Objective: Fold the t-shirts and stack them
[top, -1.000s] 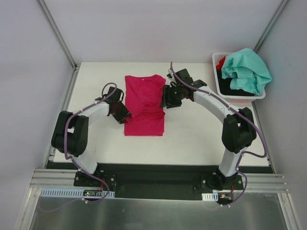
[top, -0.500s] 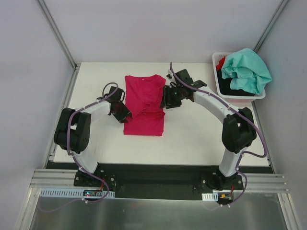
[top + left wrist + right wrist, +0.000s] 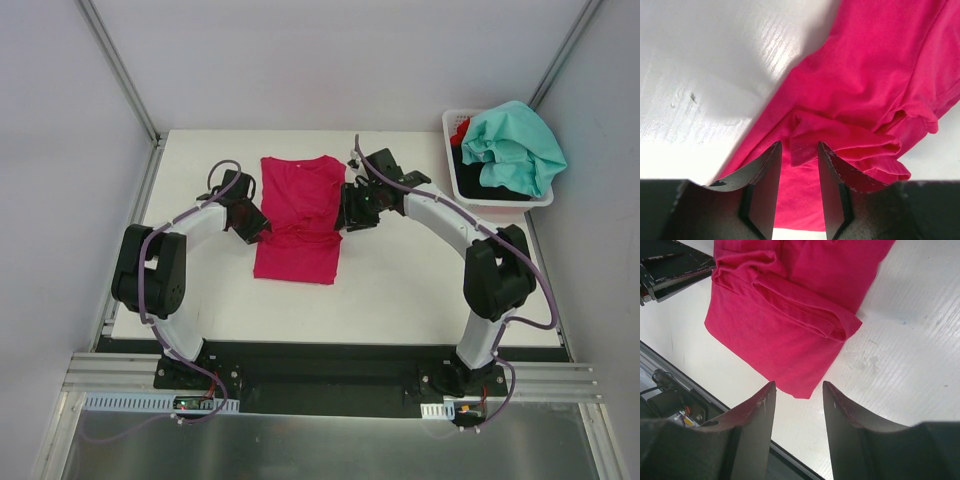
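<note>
Now, magenta t-shirt (image 3: 297, 215): flat on the table (image 3: 420, 280), to the left of the white basket (image 3: 500, 203) and well apart from it; sleeves folded in, a bunched fold across its middle
Long axis: runs from the far side toward the arm bases, roughly along the basket's long side; collar at the far end, a smooth panel at the near end
Left gripper (image 3: 799, 149): at the shirt edge turned away from the basket, about mid-length; jaws a little apart, a small flap of the bunched fold between the tips; whether it is pinched I cannot tell
Right gripper (image 3: 799, 385): between basket and shirt, just at the edge facing the basket; jaws apart, nothing between them, the end of the bunched fold below
Nearer arm: neither; each stands at one long edge, opposite the other across the fold
Coming move, my judgement: a fold across the long axis; both grippers should take the cloth at the same level along it
Other t-shirts: teal (image 3: 515, 145), black and red, heaped in the basket
</note>
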Robot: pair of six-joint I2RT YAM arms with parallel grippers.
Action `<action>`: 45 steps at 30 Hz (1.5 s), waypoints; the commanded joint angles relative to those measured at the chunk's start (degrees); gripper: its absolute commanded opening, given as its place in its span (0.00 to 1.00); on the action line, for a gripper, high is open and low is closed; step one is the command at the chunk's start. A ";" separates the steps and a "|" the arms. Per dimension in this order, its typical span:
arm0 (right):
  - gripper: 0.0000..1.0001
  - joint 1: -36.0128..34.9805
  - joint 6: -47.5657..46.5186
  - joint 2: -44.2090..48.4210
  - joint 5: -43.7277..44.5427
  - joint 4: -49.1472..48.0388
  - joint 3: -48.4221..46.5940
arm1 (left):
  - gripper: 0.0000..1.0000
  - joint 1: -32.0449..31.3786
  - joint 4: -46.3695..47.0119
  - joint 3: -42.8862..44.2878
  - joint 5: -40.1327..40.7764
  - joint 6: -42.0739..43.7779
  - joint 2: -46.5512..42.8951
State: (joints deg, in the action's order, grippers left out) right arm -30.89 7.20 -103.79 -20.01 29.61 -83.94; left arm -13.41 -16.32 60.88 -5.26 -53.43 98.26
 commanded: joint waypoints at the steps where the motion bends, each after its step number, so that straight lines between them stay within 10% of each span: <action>1: 0.45 -0.13 -0.70 3.94 -0.82 -0.51 0.80 | 0.34 0.40 0.06 1.96 1.30 0.43 0.88; 20: 0.45 -0.04 -1.05 3.42 -0.20 -0.78 1.67 | 0.31 0.31 0.67 1.26 0.60 -1.06 3.34; 28: 0.45 -0.04 -1.05 2.98 -0.20 -1.39 2.38 | 0.06 0.31 1.02 2.57 0.69 -1.85 4.22; 45: 0.44 -0.04 -2.10 1.84 0.15 -1.66 2.47 | 0.03 0.75 -1.09 10.13 0.95 -2.56 6.95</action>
State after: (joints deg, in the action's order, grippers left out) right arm -30.89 6.33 -103.11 -19.94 28.88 -81.34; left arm -13.39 -15.92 69.36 -5.37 -54.96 104.18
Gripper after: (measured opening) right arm 0.444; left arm 0.037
